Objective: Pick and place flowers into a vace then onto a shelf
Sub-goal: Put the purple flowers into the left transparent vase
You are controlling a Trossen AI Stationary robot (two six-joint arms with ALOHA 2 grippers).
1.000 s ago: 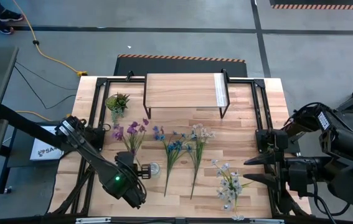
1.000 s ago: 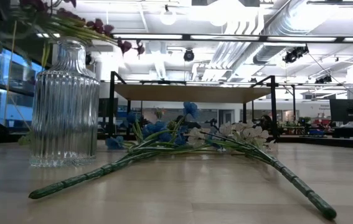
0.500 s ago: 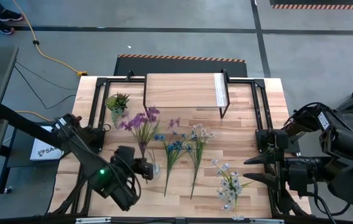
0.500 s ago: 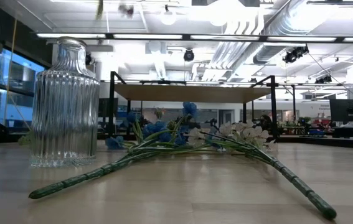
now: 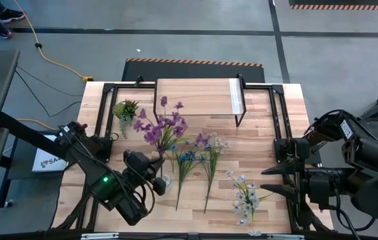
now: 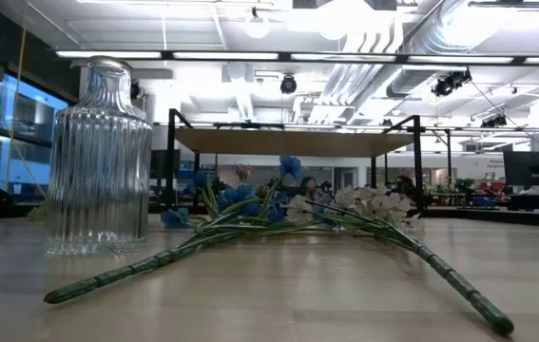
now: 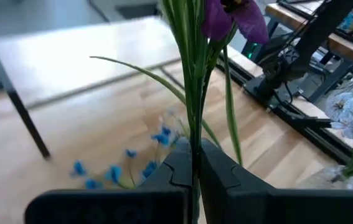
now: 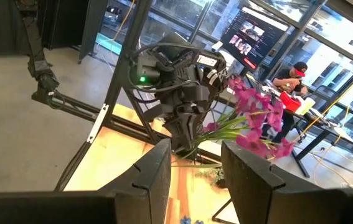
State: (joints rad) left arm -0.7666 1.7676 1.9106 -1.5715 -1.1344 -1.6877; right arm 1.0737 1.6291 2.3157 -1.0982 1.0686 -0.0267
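My left gripper (image 5: 155,175) hangs above the near left of the table, shut on a purple flower spray (image 5: 163,125) that fans out toward the shelf (image 5: 195,97). The ribbed clear glass vase (image 6: 98,157) stands upright just beside that gripper, also visible as a vase (image 5: 166,180) from above. Blue flowers (image 5: 187,158), white-pink flowers (image 5: 213,143) and a pale spray (image 5: 244,193) lie flat on the tabletop. My right gripper (image 5: 269,181) waits open above the table's right side, holding nothing. My left gripper pinches the purple spray's bunched green stems (image 7: 194,134) between its two fingers (image 7: 176,174). The stems rise out of the shut fingertips, blossoms (image 7: 229,15) uppermost. The spray is lifted clear of the table and leans toward the far edge; the gripper hides its lower end.
A small green potted plant (image 5: 125,109) stands at the far left beside the shelf. Black frame rails (image 5: 279,127) run along the table's left and right sides. Bare planks (image 5: 255,150) lie between the flat flowers and the shelf.
My left gripper has risen and rolled, staying shut on the stems. The purple spray has swung up with it, its blossoms moving toward the far edge and the shelf. In the low view they have left the picture above the vase.
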